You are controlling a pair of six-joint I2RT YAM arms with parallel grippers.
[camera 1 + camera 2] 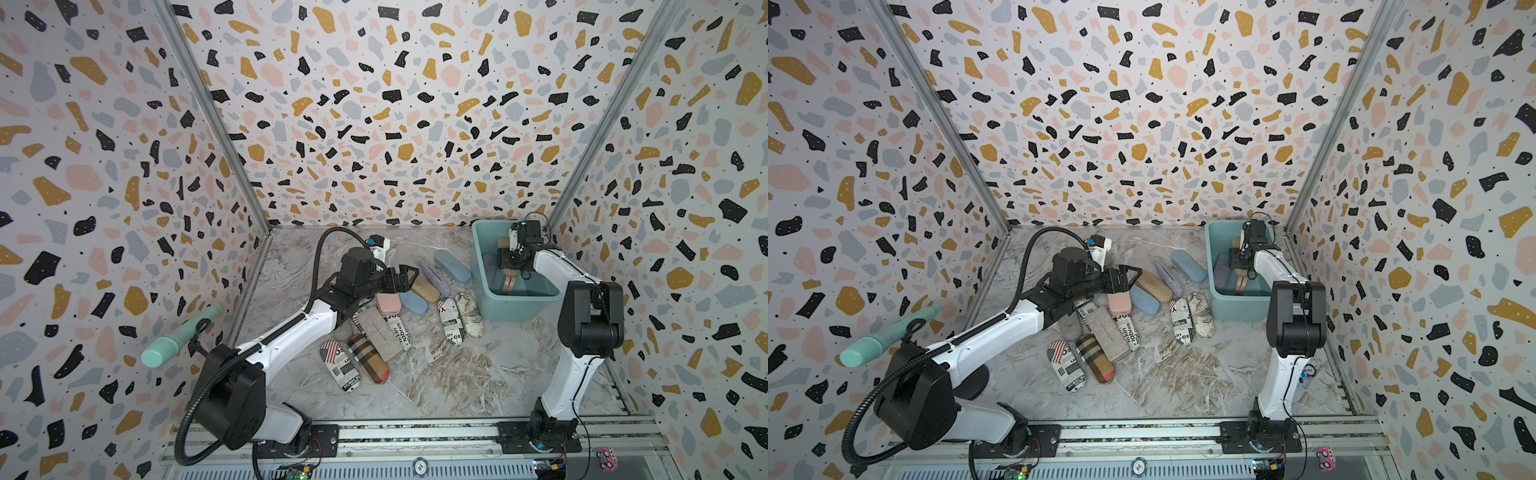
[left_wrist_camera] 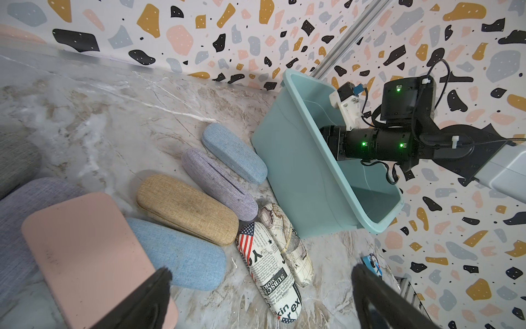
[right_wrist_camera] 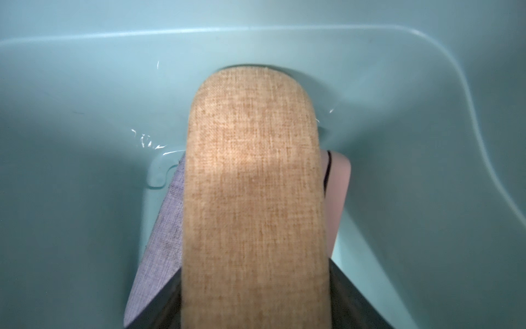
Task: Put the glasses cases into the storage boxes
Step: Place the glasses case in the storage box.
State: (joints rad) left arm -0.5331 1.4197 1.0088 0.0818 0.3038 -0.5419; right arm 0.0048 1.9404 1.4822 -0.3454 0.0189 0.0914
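We see a marble-patterned tabletop point(image 1: 436, 374) closed in on three sides by terrazzo-print walls point(image 1: 374, 104). A metal rail point(image 1: 415, 432) along the near edge carries both arms. A teal tub point(image 1: 515, 307) stands in the far right corner of the table.

The right gripper point(image 3: 256, 267) reaches down inside the tub, its two fingers opening along the long sides of a tan case point(image 3: 253, 176). That case's long axis runs straight out from the gripper, with its rounded far end at the foot of the tub's inner wall. A lilac case point(image 3: 168, 216) and a pink case point(image 3: 337, 193) lie beneath it, one showing at either side.

The left gripper point(image 1: 409, 279) hovers over the loose pile at mid-table, its fingers spread wide with nothing between them.

Just beside the tub, a light blue case point(image 1: 453, 266), a lilac-grey case point(image 1: 434, 277) and a sandy case point(image 1: 426, 289) lie side by side. Their long axes are parallel, slanting from far left to near right.

Nearer us, a flag-and-newsprint case point(image 1: 451, 322) and a map-print case point(image 1: 469, 313) lie touching, with long axes running roughly near to far.

Nearest the rail, a brown plaid case point(image 1: 368, 363) slants like the trio, its red end toward us. Beside it lies a second newsprint case point(image 1: 338, 365), its flag end turned away.
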